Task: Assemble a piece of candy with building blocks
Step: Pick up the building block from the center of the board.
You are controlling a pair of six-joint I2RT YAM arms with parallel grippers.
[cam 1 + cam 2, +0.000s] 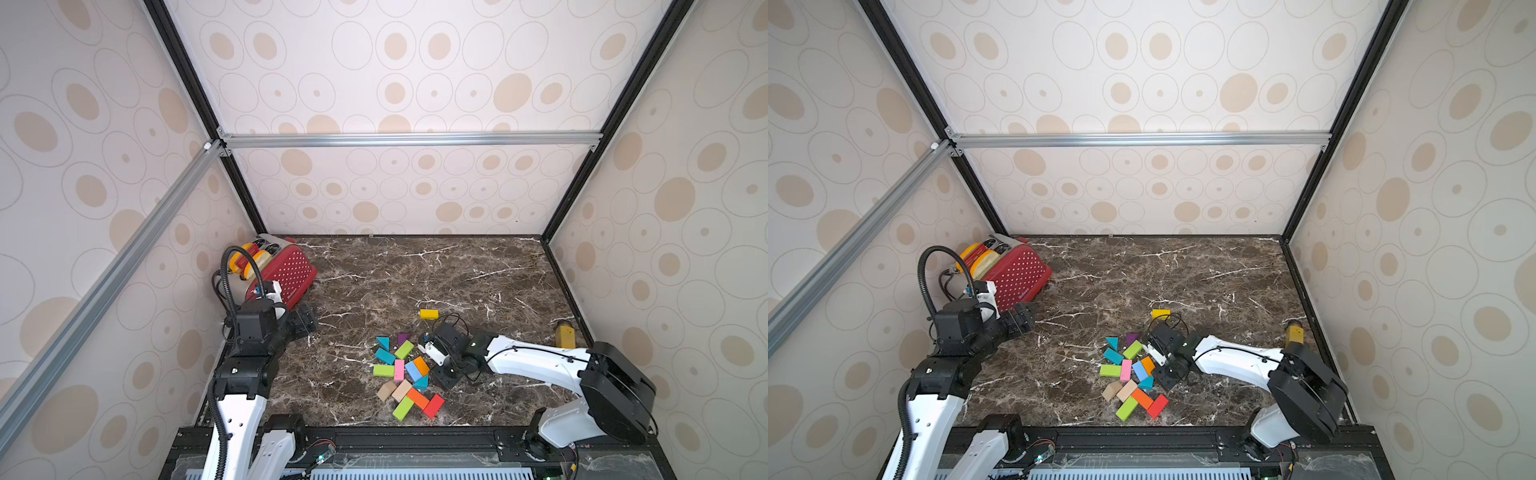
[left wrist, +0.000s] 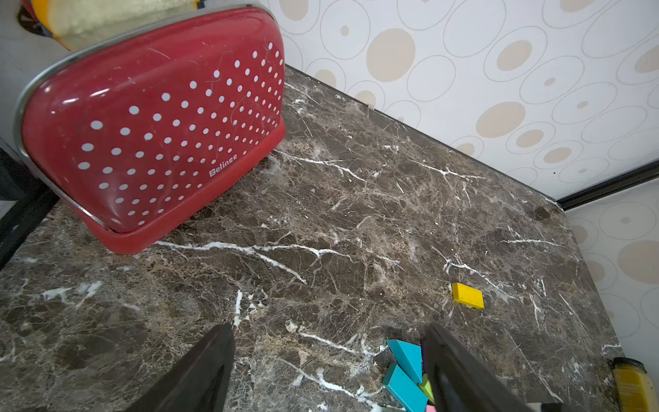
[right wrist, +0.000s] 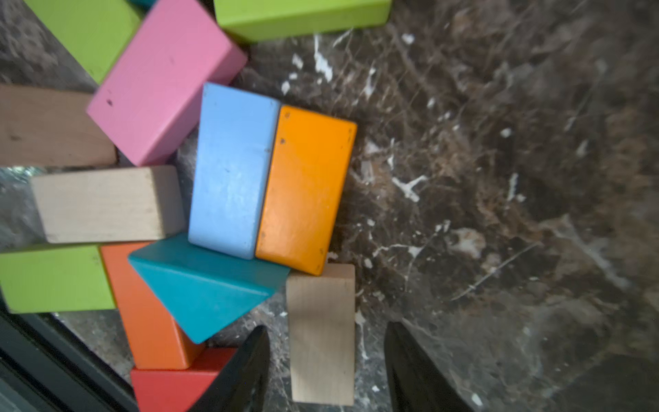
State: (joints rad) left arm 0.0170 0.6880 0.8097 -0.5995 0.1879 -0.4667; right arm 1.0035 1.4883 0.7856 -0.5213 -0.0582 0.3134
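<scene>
The building blocks (image 1: 405,374) lie in a loose cluster near the table's front, seen in both top views. A yellow block (image 1: 429,313) lies alone behind them. My right gripper (image 3: 327,326) is open at the cluster's right edge. A plain tan block (image 3: 321,331) lies on the table between its fingers, with a gap on each side. This block's end meets an orange block (image 3: 306,189), which lies flush against a light blue one (image 3: 231,171); a teal wedge (image 3: 203,285) rests beside them. My left gripper (image 2: 328,328) hangs open and empty near the toaster.
A red dotted toaster (image 1: 286,270) with bread in its slots stands at the back left, close to my left arm. A yellow jar (image 1: 565,336) stands by the right wall. Patterned walls close in three sides of the marble table (image 1: 457,270).
</scene>
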